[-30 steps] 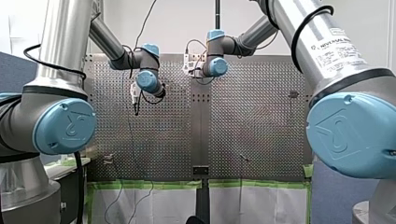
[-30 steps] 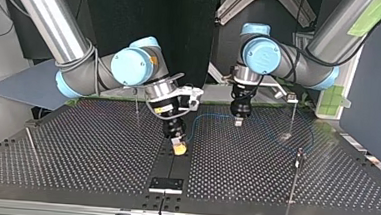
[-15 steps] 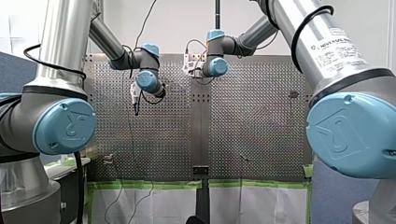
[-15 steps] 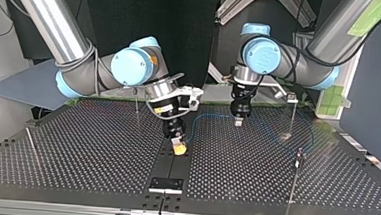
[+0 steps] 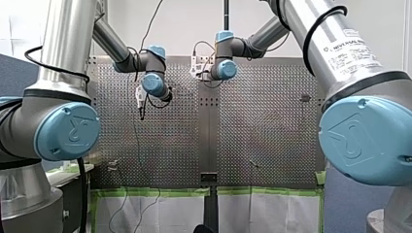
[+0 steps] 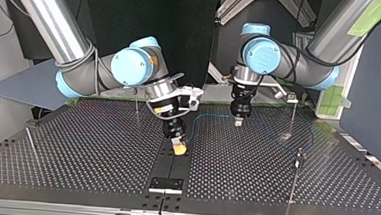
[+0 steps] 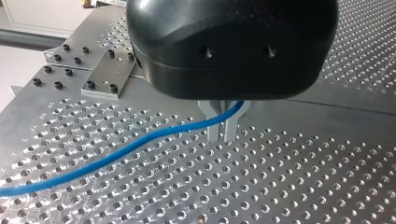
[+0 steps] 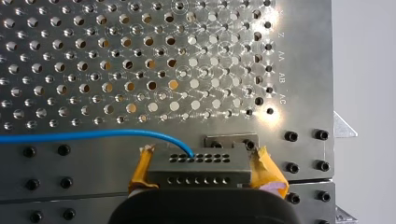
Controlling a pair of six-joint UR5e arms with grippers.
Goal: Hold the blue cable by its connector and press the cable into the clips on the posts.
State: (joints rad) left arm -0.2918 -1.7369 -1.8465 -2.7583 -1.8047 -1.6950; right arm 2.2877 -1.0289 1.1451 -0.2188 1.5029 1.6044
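Note:
In the right wrist view my right gripper (image 8: 204,157) is shut on a grey connector block (image 8: 198,173), its yellow pads (image 8: 141,169) on both sides. The blue cable (image 8: 93,135) leaves the connector's top and runs off over the perforated table. In the left wrist view my left gripper (image 7: 223,130) has its metal fingers shut on the blue cable (image 7: 140,142), close to the plate. In the top view my right gripper (image 6: 178,148) stands at the centre strip, my left gripper (image 6: 237,122) behind it to the right, with the cable (image 6: 212,116) arcing between them.
Thin clip posts stand on the table: one (image 6: 299,159) at the top view's right, one (image 6: 293,103) at the back right, one (image 6: 136,103) behind my right arm, one (image 6: 30,140) at the left. A bolted plate (image 6: 166,184) sits at the near edge.

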